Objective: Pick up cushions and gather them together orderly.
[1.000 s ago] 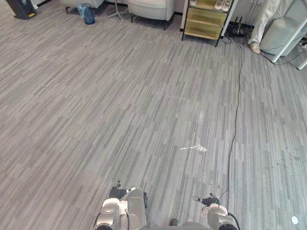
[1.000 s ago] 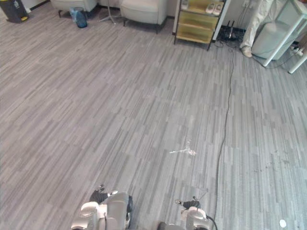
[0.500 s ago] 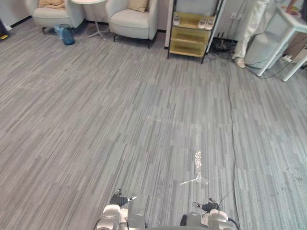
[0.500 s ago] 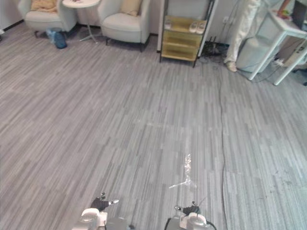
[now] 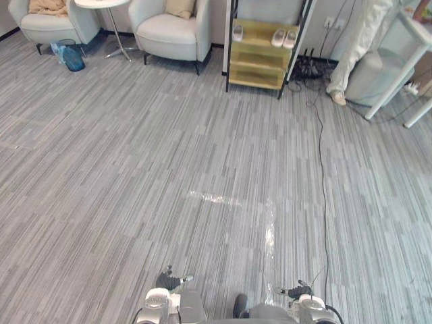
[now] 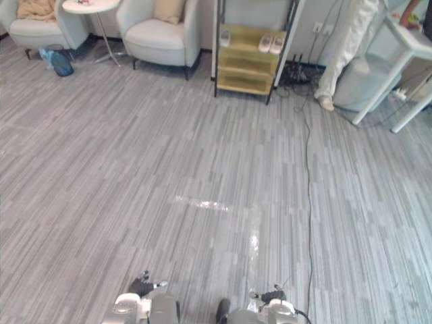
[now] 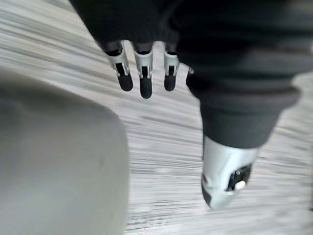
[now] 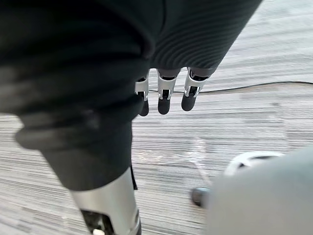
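Note:
A tan blanket and a tan cushion lie far off at the back of the room: the blanket on the left armchair (image 5: 40,25), the cushion (image 5: 179,7) propped on the seat of the second armchair (image 5: 169,32). My left hand (image 5: 169,278) and right hand (image 5: 297,291) hang low at the near edge of the floor, several metres from the chairs. In the wrist views the left hand's fingers (image 7: 142,76) and the right hand's fingers (image 8: 164,98) are straight and hold nothing.
A round white side table (image 5: 101,3) stands between the armchairs, a blue bin (image 5: 71,57) beside it. A yellow shelf (image 5: 260,54) with white shoes stands at the back. A person's legs (image 5: 351,47) and a white table (image 5: 405,64) are at the back right.
The camera has moved, so the whole picture has shifted: the armchairs, blanket, cushion and shelf now show more fully. Both hands hang as before.

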You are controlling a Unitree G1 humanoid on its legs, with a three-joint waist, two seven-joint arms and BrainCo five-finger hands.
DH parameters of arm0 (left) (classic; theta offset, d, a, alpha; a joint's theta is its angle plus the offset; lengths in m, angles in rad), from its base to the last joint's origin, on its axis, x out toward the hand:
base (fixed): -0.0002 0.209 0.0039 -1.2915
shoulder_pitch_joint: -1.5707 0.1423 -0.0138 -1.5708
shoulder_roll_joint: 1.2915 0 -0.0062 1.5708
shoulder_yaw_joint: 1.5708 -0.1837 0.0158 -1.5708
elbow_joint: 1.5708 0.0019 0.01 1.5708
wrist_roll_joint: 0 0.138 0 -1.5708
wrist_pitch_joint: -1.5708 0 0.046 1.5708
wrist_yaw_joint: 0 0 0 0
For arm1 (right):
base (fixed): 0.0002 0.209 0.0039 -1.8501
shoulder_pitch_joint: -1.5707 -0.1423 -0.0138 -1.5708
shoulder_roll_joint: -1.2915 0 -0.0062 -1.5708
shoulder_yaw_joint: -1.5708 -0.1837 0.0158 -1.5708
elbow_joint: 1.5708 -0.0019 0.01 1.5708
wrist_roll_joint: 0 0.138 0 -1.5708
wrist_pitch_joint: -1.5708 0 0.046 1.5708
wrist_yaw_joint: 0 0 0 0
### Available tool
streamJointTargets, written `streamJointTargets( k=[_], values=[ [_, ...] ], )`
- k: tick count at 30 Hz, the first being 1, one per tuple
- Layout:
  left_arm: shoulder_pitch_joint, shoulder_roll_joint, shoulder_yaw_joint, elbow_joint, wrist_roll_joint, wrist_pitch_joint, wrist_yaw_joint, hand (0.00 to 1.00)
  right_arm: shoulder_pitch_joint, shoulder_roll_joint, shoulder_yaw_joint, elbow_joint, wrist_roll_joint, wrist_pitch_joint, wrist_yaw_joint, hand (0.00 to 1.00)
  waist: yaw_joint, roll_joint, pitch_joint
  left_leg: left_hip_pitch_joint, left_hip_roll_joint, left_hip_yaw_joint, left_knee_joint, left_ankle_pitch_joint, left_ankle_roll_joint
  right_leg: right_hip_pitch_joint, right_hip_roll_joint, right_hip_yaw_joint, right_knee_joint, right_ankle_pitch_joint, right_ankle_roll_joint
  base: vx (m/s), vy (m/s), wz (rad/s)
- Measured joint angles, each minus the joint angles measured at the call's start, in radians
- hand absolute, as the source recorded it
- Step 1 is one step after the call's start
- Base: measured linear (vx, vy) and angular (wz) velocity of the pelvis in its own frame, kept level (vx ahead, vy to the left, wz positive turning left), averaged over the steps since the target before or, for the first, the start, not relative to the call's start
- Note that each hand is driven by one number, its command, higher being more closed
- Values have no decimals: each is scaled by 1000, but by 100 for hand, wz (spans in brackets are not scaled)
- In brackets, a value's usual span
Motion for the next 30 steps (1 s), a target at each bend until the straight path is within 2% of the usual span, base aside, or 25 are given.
streamJointTargets(
  k=[1,2,3,4,7,8,9,10,11,12,13,14,16,17,18,19,20,22,23,24,25,26,27,28,30],
  values=[
    [-1,-3,0,-2,0,0,0,0,-1,-1,0,0,0,-1,0,0,1,4,2,-13,-26,-3,-126,19,-9,22,-12,1,-10,-15,18,351,136,1],
    [0,-10,0,-2,-2,-2,1,0,2,-11,1,1,1,-2,0,0,4,12,-3,-10,-51,-6,-304,79,-29,33,-23,3,-16,-38,35,408,198,-21],
    [5,-15,5,0,-8,-6,1,0,8,-16,9,7,1,0,1,0,27,27,-13,14,-59,2,-396,251,-13,57,-28,30,-14,-72,60,448,205,-19],
    [6,-7,5,0,-9,-9,2,0,9,0,26,6,0,-1,2,0,40,-2,-23,27,-101,25,-402,218,13,73,-66,47,-16,-86,79,487,190,-17],
    [-3,2,13,0,-12,-13,1,0,9,3,21,2,-1,-1,3,0,47,-20,-25,31,-129,49,-360,165,53,70,-108,57,34,-90,93,569,167,0],
    [-3,5,13,10,-11,-12,0,0,9,6,19,2,-6,-1,5,0,49,-20,-25,82,-133,62,-370,130,61,49,-126,84,151,-92,101,348,127,-17],
    [-3,7,12,14,-11,-12,0,0,9,7,17,2,-11,-2,5,0,49,-21,-25,100,-134,66,-378,122,64,35,-130,95,203,-92,111,416,168,-35],
    [-3,17,-1,29,-10,-10,-3,0,15,14,8,2,-21,-3,9,0,44,-25,-25,180,-139,77,-417,102,68,-49,-158,124,438,-71,167,491,165,-21],
    [-3,36,-33,42,-7,-4,-7,0,34,15,8,3,-31,-5,12,0,35,-34,-27,249,-153,75,-455,87,72,-127,-192,118,654,-67,203,406,129,-15],
    [-3,42,-38,47,-8,-3,-7,0,39,14,6,2,-32,-6,12,0,34,-38,-27,272,-158,74,-469,83,71,-148,-200,114,706,-75,200,481,95,7],
    [-3,56,-46,58,-6,1,-7,0,59,13,-4,2,-33,-6,13,0,28,-43,-27,341,-163,76,-511,80,68,-198,-221,83,781,-102,171,383,44,4],
    [0,65,-53,67,-6,6,-5,0,69,8,-10,0,-31,-7,14,0,14,-44,-29,410,-158,76,-566,80,67,-251,-236,3,756,-135,146,465,43,1],
    [-1,71,-54,78,-6,10,-3,0,63,5,-11,0,-32,-8,14,0,0,-44,-29,443,-147,75,-591,78,63,-284,-230,-44,690,-145,133,339,-10,-1],
    [1,70,-56,80,-6,13,-1,0,51,7,-10,0,-32,-11,14,0,-10,-39,-28,469,-121,75,-604,68,45,-327,-191,-79,526,-131,123,362,-44,0],
    [1,70,-56,79,-6,13,0,0,49,8,-10,0,-32,-11,15,0,-10,-39,-27,474,-115,75,-606,65,39,-335,-179,-78,482,-119,118,430,-85,6],
    [1,71,-63,78,-6,14,1,0,47,11,-9,0,-32,-11,15,0,-12,-44,-29,484,-107,71,-609,52,19,-349,-143,-66,337,-60,105,374,-120,18],
    [3,72,-63,77,-6,14,1,0,50,11,-8,3,-32,-10,15,0,-11,-58,-31,507,-114,63,-614,37,-4,-346,-116,-32,191,54,92,382,-134,23],
    [4,70,-61,87,-5,15,4,0,57,5,-10,4,-29,-11,19,0,-16,-64,-42,526,-119,37,-608,8,-21,-346,-108,-1,189,134,58,431,-194,26],
    [11,51,-62,87,2,13,2,0,57,-11,-9,4,-30,-11,17,0,-16,-28,-54,519,-79,9,-554,-6,-33,-330,-79,-13,196,95,50,395,-180,21],
    [11,47,-62,87,1,12,2,0,57,-11,-9,4,-30,-11,16,0,-16,-22,-53,507,-73,1,-520,-12,-37,-319,-71,-15,184,82,47,383,-174,13],
    [10,38,-59,85,1,12,2,0,57,-9,-10,4,-29,-11,15,0,-15,-7,-54,469,-49,-8,-422,-27,-41,-296,-50,-21,161,76,39,273,-146,12],
    [6,25,-38,81,2,14,1,0,58,-7,-11,1,-27,-12,12,0,-14,7,-51,378,-18,-15,-215,-26,-47,-254,-22,-29,123,66,25,397,-181,13],
    [6,12,-26,68,1,15,1,0,59,-2,-7,0,-19,-11,8,0,-12,18,-46,291,22,-34,-6,-5,-37,-207,-1,-42,93,46,7,375,-118,11],
    [4,9,-26,59,0,14,-1,0,58,-1,-7,-1,-10,-11,3,0,-10,19,-37,243,41,-31,91,-12,-34,-177,9,-45,89,29,1,239,-51,6],
    [2,8,-29,36,0,13,0,0,58,6,-8,-1,11,-10,0,0,-8,7,-22,181,49,-28,128,-37,-35,-118,10,-41,63,19,3,269,-29,-5]
  ],
)
